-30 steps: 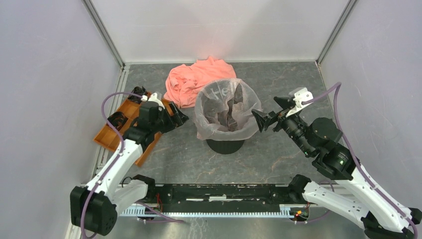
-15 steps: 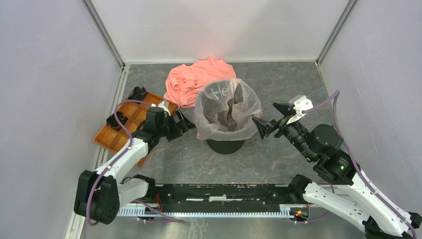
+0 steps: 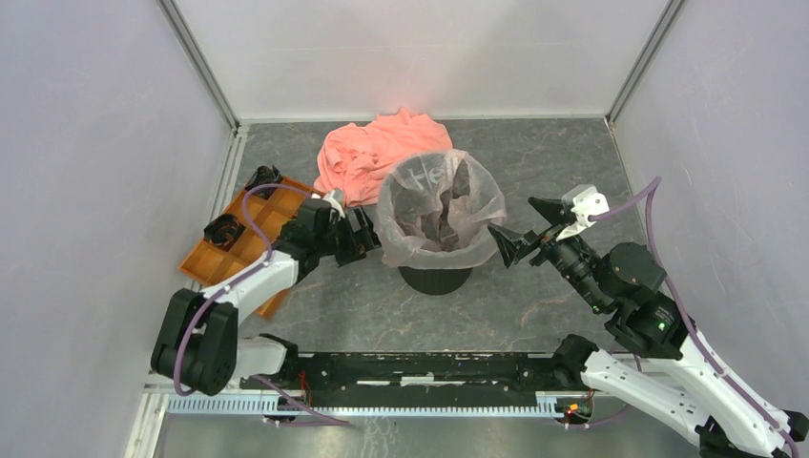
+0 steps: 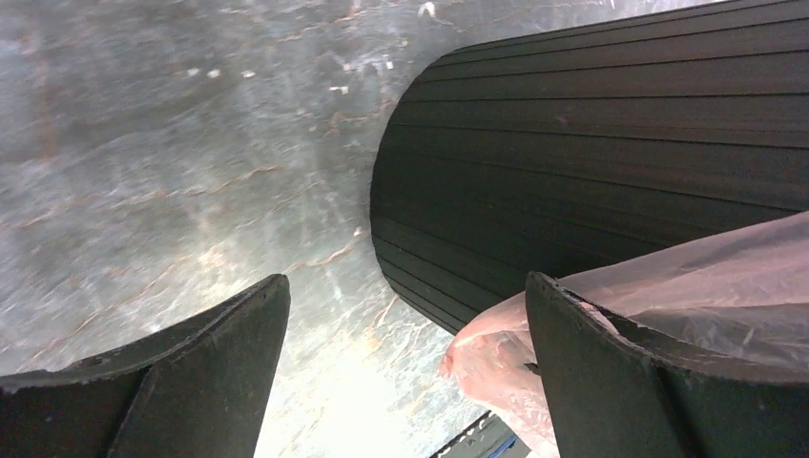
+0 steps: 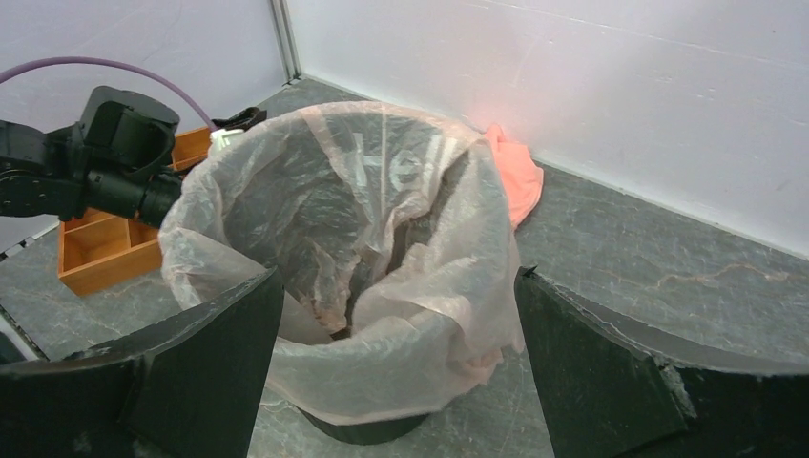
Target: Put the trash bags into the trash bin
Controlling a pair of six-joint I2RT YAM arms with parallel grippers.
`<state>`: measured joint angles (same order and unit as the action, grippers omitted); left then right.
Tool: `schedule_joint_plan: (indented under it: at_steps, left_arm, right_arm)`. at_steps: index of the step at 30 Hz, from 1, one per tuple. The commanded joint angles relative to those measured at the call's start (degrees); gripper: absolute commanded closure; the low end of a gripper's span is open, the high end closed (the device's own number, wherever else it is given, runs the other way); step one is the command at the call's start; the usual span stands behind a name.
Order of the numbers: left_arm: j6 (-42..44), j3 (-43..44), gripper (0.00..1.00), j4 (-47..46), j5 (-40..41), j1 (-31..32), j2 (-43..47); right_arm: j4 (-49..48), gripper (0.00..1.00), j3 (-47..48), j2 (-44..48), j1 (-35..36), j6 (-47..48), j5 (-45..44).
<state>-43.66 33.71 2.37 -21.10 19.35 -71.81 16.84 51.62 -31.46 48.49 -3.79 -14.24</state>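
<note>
Pale pink film, thin and glossy, lines the trash bin (image 3: 434, 280). The trash bag (image 3: 434, 205) sits inside this black bucket, and its mouth is folded outward over the rim, so that it hangs in wrinkles down the outer wall. The bin stands upright near the middle of the grey table (image 3: 553, 162); from above only its base shows below the film.

The left gripper (image 3: 367, 239) is low at the left side of the bin, just beside the hanging film. Its jaws stand wide apart and hold nothing. In the left wrist view the ribbed wall of the bin fills the space ahead, and the hem of the bag lies close against one finger (image 4: 611, 382); whether they touch I cannot tell.

The right gripper (image 3: 523, 231) is at the right side of the bin, about at rim height and apart from the bag. It is also spread wide and empty.

A salmon-orange cloth (image 3: 367, 157) lies crumpled behind the bin. An orange tray (image 3: 221, 260) with compartments lies at the left edge of the table, partly under the left arm.
</note>
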Motion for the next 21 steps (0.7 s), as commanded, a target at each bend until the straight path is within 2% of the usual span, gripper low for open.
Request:
schedule_joint_plan:
  at_steps: [1, 5, 12, 21]
  left_arm:
    - [-4.1, 6.2, 0.02, -7.5, -0.7, 5.3, -4.2]
    - [-7.9, 10.5, 0.02, -13.8, -1.0, 12.1, -11.5]
    - [-15.7, 23.4, 0.03, -23.2, -0.7, 21.6, -27.7]
    - [-26.1, 45.5, 0.08, -31.3, 1.3, 29.6, -48.1]
  right_arm:
    - [-1.1, 0.02, 0.5, 0.0, 0.0, -0.5, -0.6]
    - [-0.8, 0.02, 0.5, 0.5, 0.0, -0.5, -0.9]
    - [1.3, 0.02, 1.2, 2.5, 0.0, -1.2, -1.7]
    - [5.7, 0.02, 2.0, 7.0, 0.0, -2.1, -5.6]
